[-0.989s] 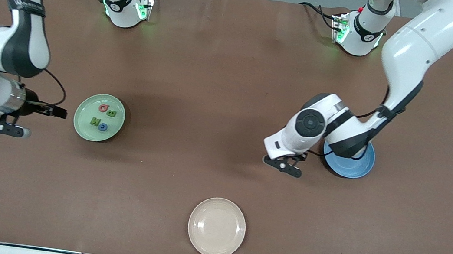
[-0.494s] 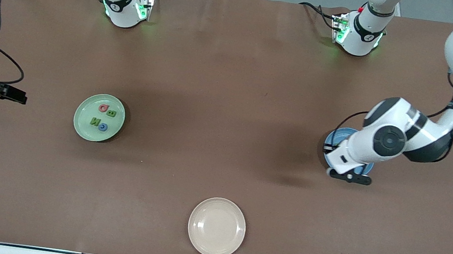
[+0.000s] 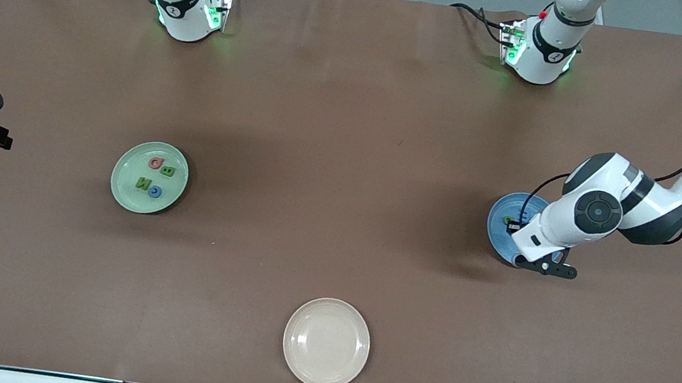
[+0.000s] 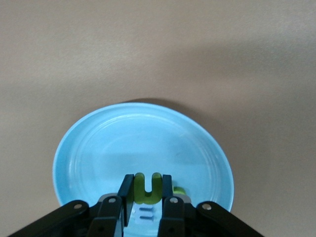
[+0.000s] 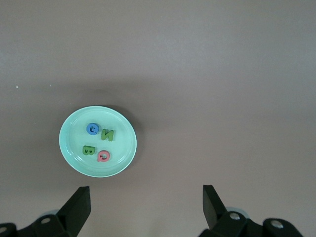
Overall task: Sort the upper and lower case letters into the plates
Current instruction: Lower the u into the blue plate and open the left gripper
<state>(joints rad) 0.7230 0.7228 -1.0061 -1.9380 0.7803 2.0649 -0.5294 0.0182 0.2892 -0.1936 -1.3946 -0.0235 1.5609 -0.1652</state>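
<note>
Green letter [image 4: 147,188] stayed clenched in the left tool [image 4: 146,197] over the blue plate [image 4: 98,148]; released askew, it could bounce out. The right tool [image 5: 145,210] waited, released.

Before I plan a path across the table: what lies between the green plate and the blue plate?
Nothing: in the front view only bare brown tabletop runs between the green plate and the blue plate.

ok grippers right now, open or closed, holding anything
left gripper: closed on the green letter, over the blue plate
right gripper: open, holding nothing
</note>
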